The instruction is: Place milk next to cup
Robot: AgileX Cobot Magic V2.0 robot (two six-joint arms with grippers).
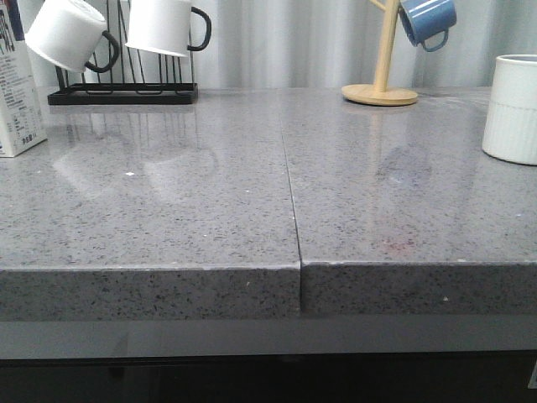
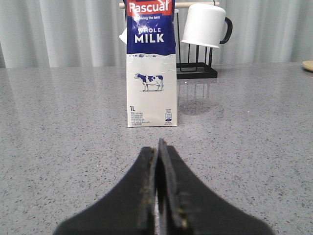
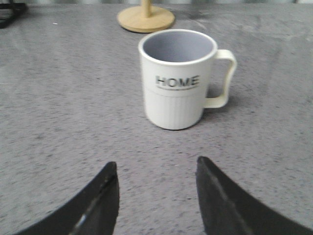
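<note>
The milk point(image 2: 151, 63) is a tall white carton with a dark blue top and a cow picture. It stands upright on the grey counter, at the far left edge of the front view point(image 1: 17, 84). My left gripper point(image 2: 157, 147) is shut and empty, a short way in front of the carton. The cup point(image 3: 178, 78) is a white ribbed mug lettered "HOME" with a white handle. It stands at the far right of the front view point(image 1: 512, 109). My right gripper point(image 3: 157, 166) is open and empty, a short way in front of the cup. Neither gripper shows in the front view.
A black wire rack point(image 1: 122, 88) with white black-handled mugs point(image 1: 168, 25) stands at the back left, behind the carton. A wooden mug tree point(image 1: 382, 84) with a blue mug point(image 1: 428, 21) stands at the back right. A seam point(image 1: 289, 185) runs down the counter's middle.
</note>
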